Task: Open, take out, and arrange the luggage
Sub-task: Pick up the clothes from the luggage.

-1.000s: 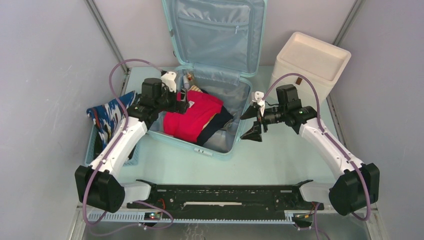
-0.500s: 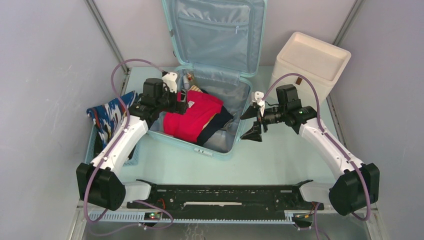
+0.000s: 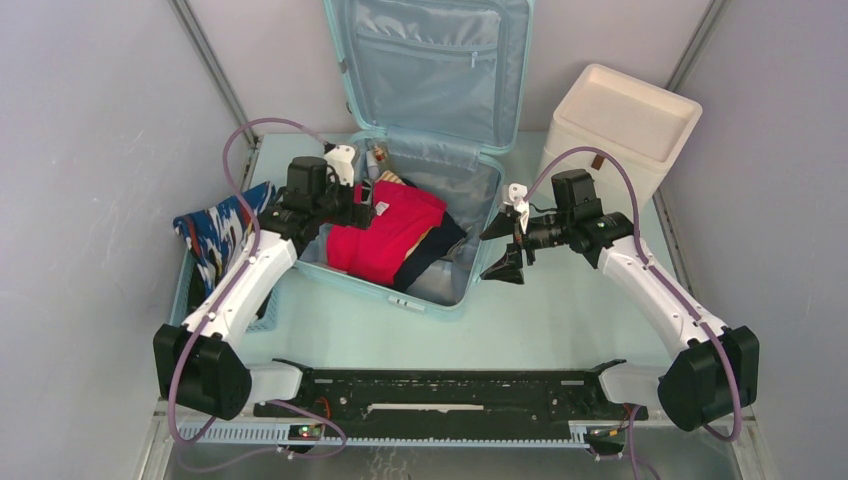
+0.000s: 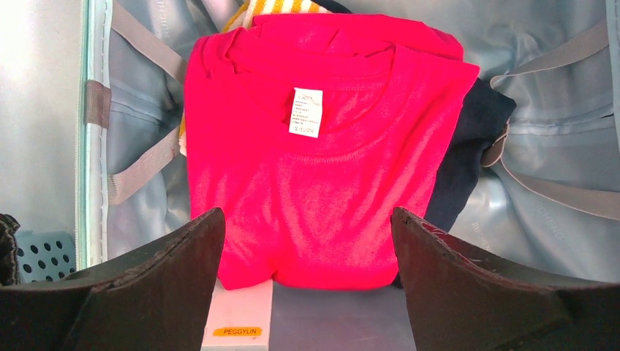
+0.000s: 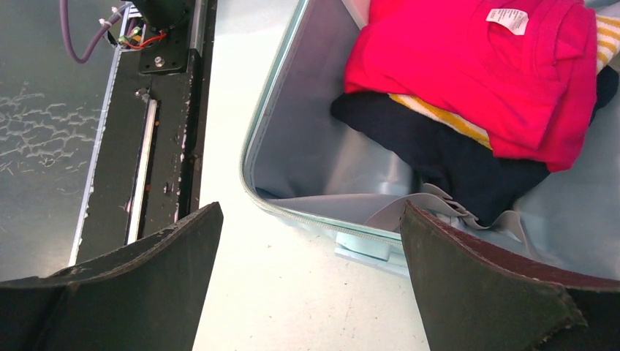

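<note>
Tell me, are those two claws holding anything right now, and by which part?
Nothing is held. The left gripper hangs open over the folded red shirt in the suitcase; the right gripper stands open near the suitcase's rim.

The luggage [image 3: 445,285] is a pale mint-blue hard-shell suitcase. It lies open toward the 12 o'clock end of the table [image 3: 520,330]. The base shell [image 3: 372,286] sits flat and slightly askew, with its near rim slanting down toward 5 o'clock. The lid [image 3: 430,90] is raised along the base's 12 o'clock edge, standing near upright with its inner face showing. The lining is grey-blue fabric throughout. A zip pocket [image 3: 428,45] spans the upper lid. Grey straps [image 4: 139,170] lie loose against the base's inner walls. A small pale latch [image 3: 410,303] sits on the near rim at 6 o'clock.
</note>
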Robot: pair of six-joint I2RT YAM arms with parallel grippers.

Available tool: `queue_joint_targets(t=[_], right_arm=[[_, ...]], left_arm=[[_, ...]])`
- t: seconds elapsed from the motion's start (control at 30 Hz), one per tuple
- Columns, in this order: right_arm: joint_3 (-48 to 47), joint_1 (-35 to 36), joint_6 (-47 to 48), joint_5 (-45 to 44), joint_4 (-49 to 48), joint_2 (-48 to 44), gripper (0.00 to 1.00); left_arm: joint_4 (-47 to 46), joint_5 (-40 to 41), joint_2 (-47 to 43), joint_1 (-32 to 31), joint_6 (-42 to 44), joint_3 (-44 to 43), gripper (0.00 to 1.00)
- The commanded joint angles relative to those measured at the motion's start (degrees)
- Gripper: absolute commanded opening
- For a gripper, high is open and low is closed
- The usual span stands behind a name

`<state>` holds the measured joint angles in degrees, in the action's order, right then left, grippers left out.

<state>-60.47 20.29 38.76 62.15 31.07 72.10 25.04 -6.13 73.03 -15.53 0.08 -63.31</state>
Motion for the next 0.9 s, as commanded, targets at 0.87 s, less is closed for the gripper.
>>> queue_joint_targets(t=[0.87], right_arm=[[-0.1,0.9,1.7,-0.2,0.3,-0.3,1.0]], left_arm=[[1.0,0.7,1.2,-0.3,1.3,-1.3,0.87]])
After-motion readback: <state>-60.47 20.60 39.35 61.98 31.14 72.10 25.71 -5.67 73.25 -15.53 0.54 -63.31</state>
